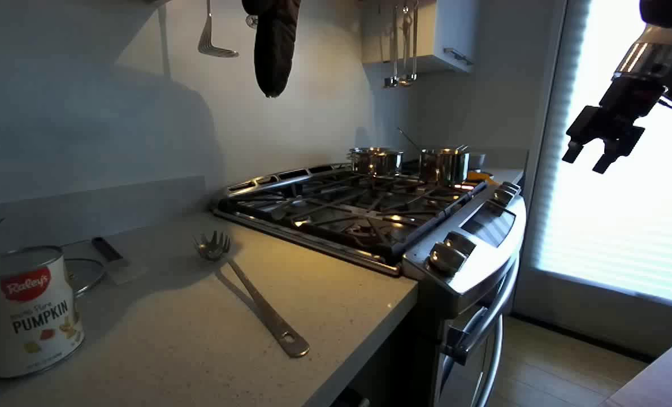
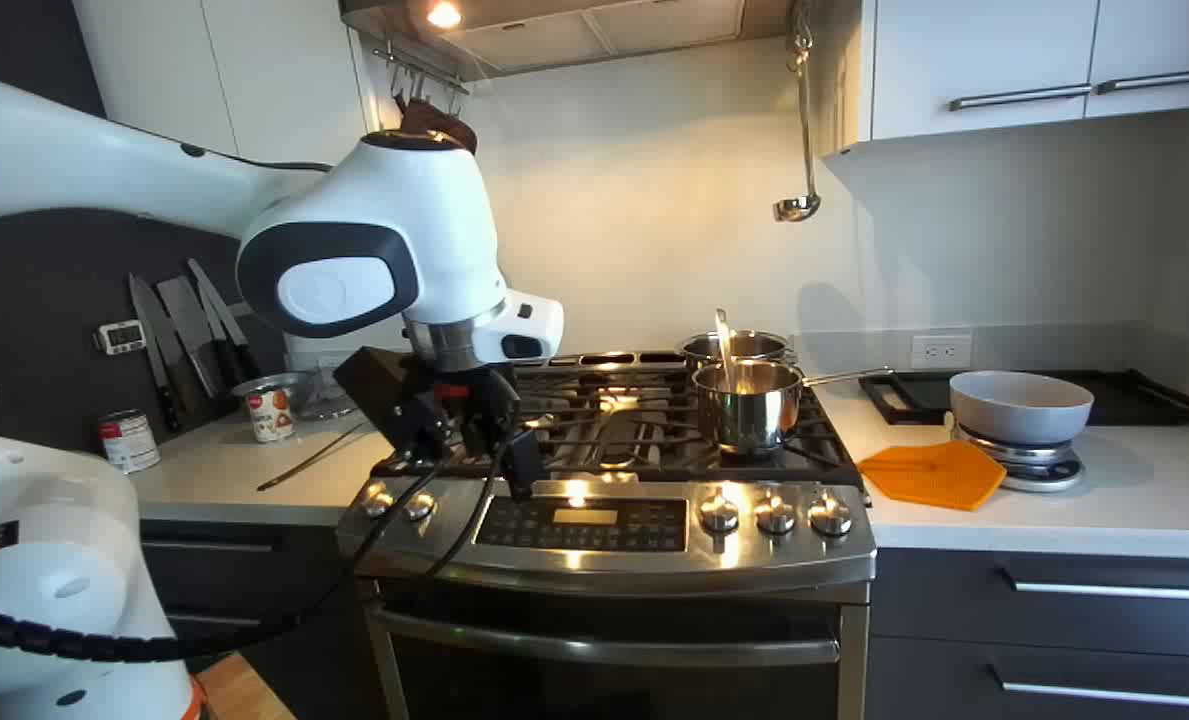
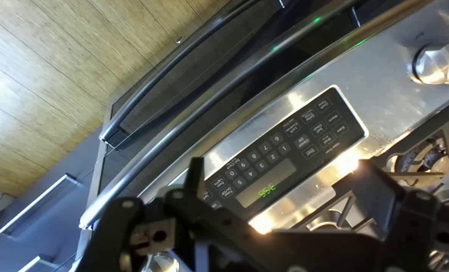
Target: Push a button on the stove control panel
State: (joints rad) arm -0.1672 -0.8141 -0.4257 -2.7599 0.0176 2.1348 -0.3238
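Observation:
The stove control panel (image 3: 303,141) is a black strip with labelled buttons and a display (image 3: 266,183) with green digits. It appears upside down and slanted in the wrist view, its lower left end hidden by the gripper. The panel also shows in both exterior views (image 1: 488,223) (image 2: 634,535). The number buttons (image 3: 261,165) and the Start button (image 3: 310,152) are visible. My gripper (image 3: 281,168) is open and empty, its fingers wide apart on either side of the panel in the wrist view. In an exterior view the gripper (image 1: 587,159) hangs pointing down, apart from the stove.
Metal knobs (image 2: 774,515) (image 1: 451,251) flank the panel. The oven handle (image 2: 604,652) runs below it. Behind it, pots (image 2: 749,405) stand on the burner grates (image 1: 347,215). An orange cloth (image 2: 934,475) and a bowl (image 2: 1020,408) are beside the stove. A serving fork (image 1: 262,305) and pumpkin can (image 1: 30,316) stand on the counter.

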